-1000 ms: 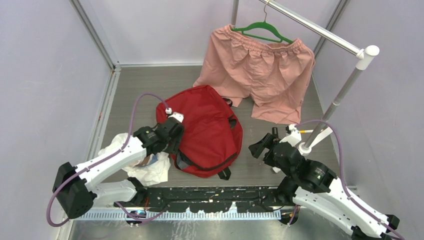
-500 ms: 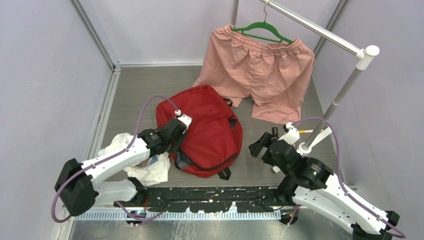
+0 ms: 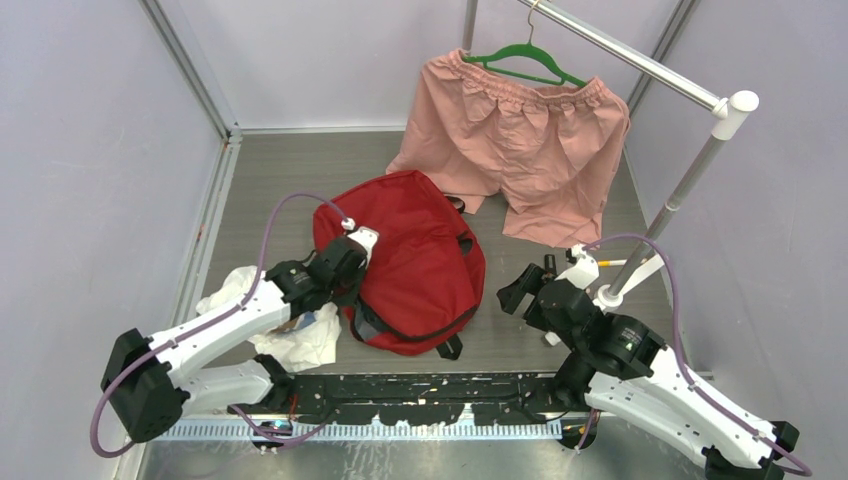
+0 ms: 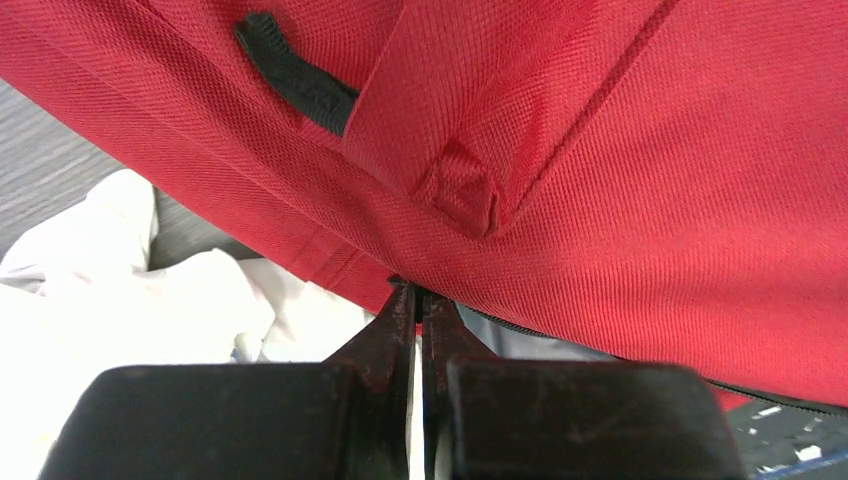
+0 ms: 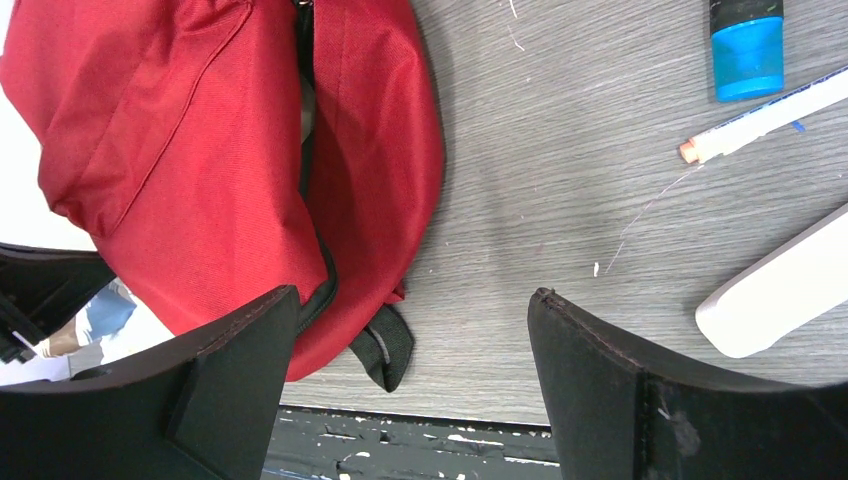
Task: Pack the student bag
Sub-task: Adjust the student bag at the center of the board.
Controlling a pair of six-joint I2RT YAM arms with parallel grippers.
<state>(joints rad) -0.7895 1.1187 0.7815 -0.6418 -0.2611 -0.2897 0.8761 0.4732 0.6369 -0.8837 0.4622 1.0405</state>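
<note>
The student bag (image 3: 415,260), a red backpack with black zippers, lies flat in the middle of the table. My left gripper (image 3: 350,295) is at its near-left edge. In the left wrist view the bag (image 4: 600,200) fills the top, and my left gripper (image 4: 416,292) is shut, its tips pinching the bag's zipper edge, with grey lining showing beside them. My right gripper (image 3: 510,295) hovers open to the right of the bag. In the right wrist view the bag's edge and bare table show between its fingers, and the bag (image 5: 200,130) lies on the left.
A crumpled white cloth lies under my left arm. Pink shorts (image 3: 520,140) hang on a green hanger (image 3: 520,60) from a metal rail (image 3: 640,55) at the back right. A blue-capped marker (image 5: 746,40) and a white pen (image 5: 770,115) lie right of the bag.
My left gripper has closed from part open to shut at the bag's near-left edge, and its arm shifted slightly. The right arm has barely moved.
</note>
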